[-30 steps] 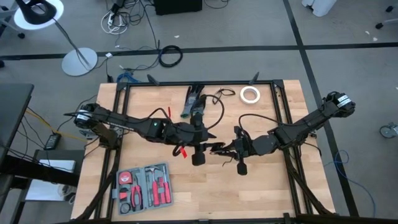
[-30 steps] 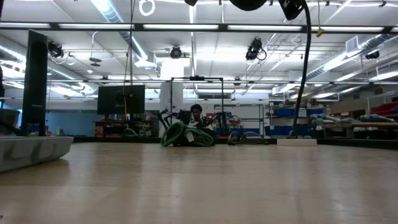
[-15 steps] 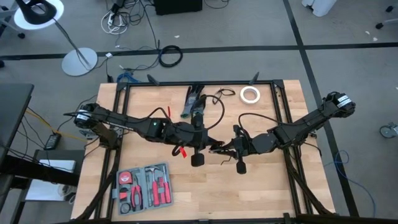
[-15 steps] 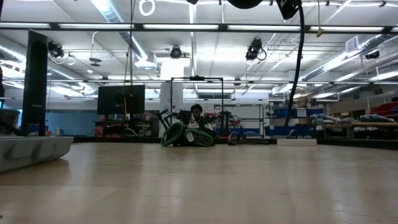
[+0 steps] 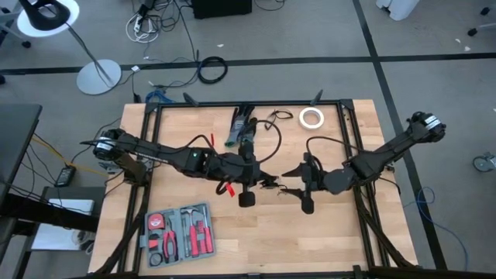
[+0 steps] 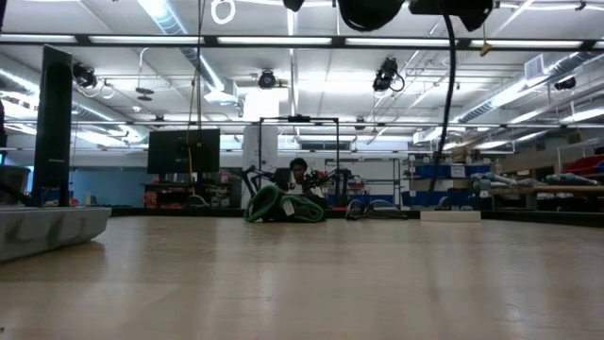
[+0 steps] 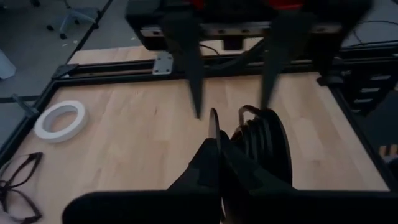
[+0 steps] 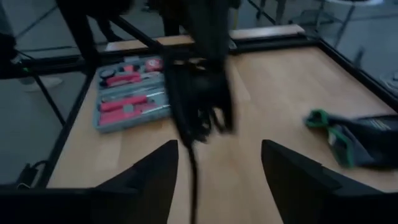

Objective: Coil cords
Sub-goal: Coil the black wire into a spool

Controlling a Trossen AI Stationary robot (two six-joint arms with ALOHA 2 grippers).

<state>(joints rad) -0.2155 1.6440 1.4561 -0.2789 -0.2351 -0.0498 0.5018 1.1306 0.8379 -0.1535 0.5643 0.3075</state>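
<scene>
Near the table's (image 5: 325,232) middle, the left gripper (image 5: 263,184) is clamped fully shut on the coiled cord bundle (image 7: 264,146), held above the wood. The right gripper (image 5: 292,172), just beside it, is spread wide and holds nothing. The loose tail is best gathered before the bundle is released.

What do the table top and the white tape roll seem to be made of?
Table top: apparently wood or wood laminate, matte, with pale plank-like grain lines.
White tape roll: a flat white ring with an open centre, likely paper or plastic tape; the surface looks dull, and the exact material cannot be told.
</scene>
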